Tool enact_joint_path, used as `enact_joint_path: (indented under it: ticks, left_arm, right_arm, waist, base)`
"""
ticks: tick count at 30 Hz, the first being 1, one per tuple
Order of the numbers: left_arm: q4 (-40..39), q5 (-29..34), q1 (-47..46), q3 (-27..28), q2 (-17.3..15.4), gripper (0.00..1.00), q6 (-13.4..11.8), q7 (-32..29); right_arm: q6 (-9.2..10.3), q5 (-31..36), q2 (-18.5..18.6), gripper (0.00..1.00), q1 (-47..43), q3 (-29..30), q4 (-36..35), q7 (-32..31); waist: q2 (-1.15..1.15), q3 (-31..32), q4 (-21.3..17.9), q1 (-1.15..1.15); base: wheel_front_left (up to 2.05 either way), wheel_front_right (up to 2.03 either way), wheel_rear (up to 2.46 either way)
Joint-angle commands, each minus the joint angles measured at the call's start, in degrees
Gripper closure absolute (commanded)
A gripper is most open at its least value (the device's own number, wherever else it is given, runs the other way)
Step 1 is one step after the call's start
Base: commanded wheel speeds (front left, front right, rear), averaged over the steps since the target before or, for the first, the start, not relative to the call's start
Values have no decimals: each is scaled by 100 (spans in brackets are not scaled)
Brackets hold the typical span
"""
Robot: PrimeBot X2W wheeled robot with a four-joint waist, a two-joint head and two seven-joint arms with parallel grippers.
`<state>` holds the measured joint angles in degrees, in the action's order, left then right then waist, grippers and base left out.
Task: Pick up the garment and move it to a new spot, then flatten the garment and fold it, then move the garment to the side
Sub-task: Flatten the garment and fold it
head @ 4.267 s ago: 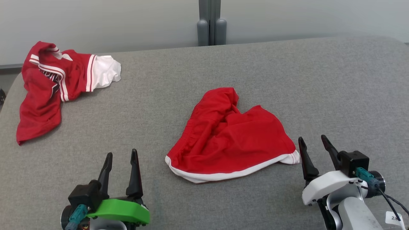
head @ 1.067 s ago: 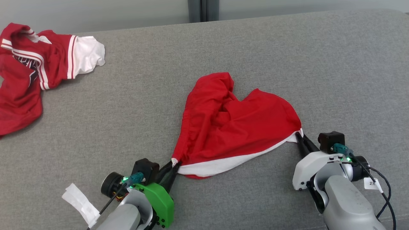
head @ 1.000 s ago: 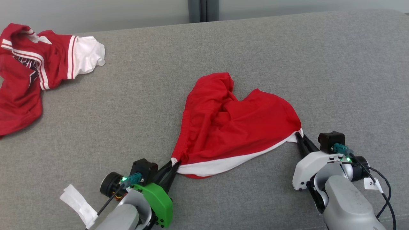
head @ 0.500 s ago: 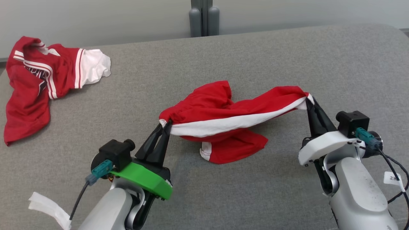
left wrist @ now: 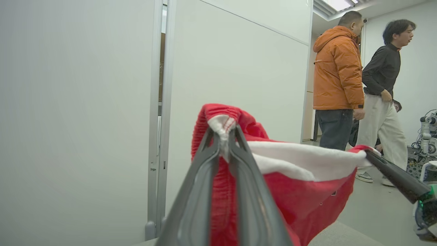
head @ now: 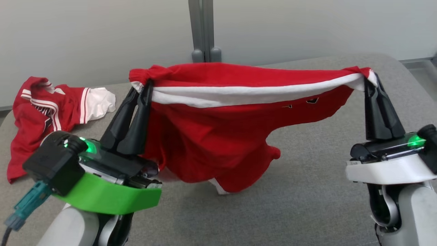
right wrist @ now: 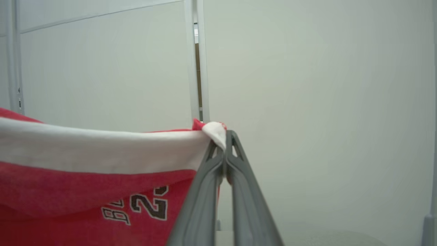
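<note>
The garment (head: 211, 136) is a pair of red shorts with a white band, hanging stretched in the air between both grippers above the grey table (head: 307, 191). My left gripper (head: 145, 83) is shut on its left corner, where red and white cloth bunches between the fingertips (left wrist: 223, 131). My right gripper (head: 370, 78) is shut on the right corner, and the white band (right wrist: 102, 148) runs off to the left from its tips (right wrist: 225, 135). The shorts sag in the middle and their lowest fold (head: 235, 184) rests near the tabletop. Dark print (right wrist: 143, 206) shows on the red cloth.
A second red and white garment (head: 51, 109) lies crumpled at the table's far left. A pale wall with a grey post (head: 201, 30) stands behind the table. Two people (left wrist: 358, 85) stand in the room beyond, seen from the left wrist.
Both grippers have risen with the garment's corners, lifting it off the table and pulling its white band taut. The head camera has tilted up.
</note>
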<state>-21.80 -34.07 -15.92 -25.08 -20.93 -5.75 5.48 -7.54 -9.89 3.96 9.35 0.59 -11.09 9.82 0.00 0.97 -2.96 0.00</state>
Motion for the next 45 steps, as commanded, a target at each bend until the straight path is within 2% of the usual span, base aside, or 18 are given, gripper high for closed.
enact_joint_path:
  ticks: [1,6,9,12,18,23,29,33,38,45]
  left_arm:
    - [-204,57,-71,42,-85,100,-65,-113]
    - [-697,-38,-216,136,-226,100,-231,-555]
    - [-455,-273,-326,141,-167,100,-172,-742]
    - [3,-452,-541,77,-152,100,-24,-910]
    - [1359,-663,-1511,62,-75,100,333,-1207]
    - [2852,-331,-3141,115,-138,100,598,-1354]
    - [4325,208,-4887,135,-28,100,718,-913]
    - [5023,362,-5511,154,168,100,744,-454]
    - [5690,305,-5398,-4,387,100,941,-156]
    - [6196,76,-4543,-92,548,100,1088,311]
  right_arm:
    - [10,44,-11,100,-144,23,-284,-100]
    - [9,-146,-67,100,-396,177,-1232,-510]
    - [9,-245,-86,100,-441,243,-1265,-688]
    - [9,-442,-95,100,-296,203,-967,-745]
    - [9,-749,-102,100,679,12,627,-431]
    - [9,-764,-101,100,2584,-239,2170,-10]
    - [11,-660,-94,100,4723,-255,3675,437]
    - [11,-614,-103,100,5532,-220,4237,534]
    - [10,-938,-99,100,5318,-431,4378,537]
    - [10,-1239,-98,100,4331,-534,4417,539]
  waist:
    - [0,84,-134,0]
    - [0,31,-228,0]
    - [0,-42,-261,0]
    - [0,-172,-299,0]
    - [0,-657,-448,0]
    - [0,-1130,-664,0]
    - [0,-1520,-865,0]
    - [0,-1914,-874,0]
    - [0,-2377,-822,0]
    - [0,-2665,-695,0]
  base:
    - [0,0,0]
    - [0,0,0]
    - [0,0,0]
    - [0,0,0]
    - [0,0,0]
    - [0,0,0]
    - [0,0,0]
    - [0,0,0]
    - [0,0,0]
    - [0,0,0]
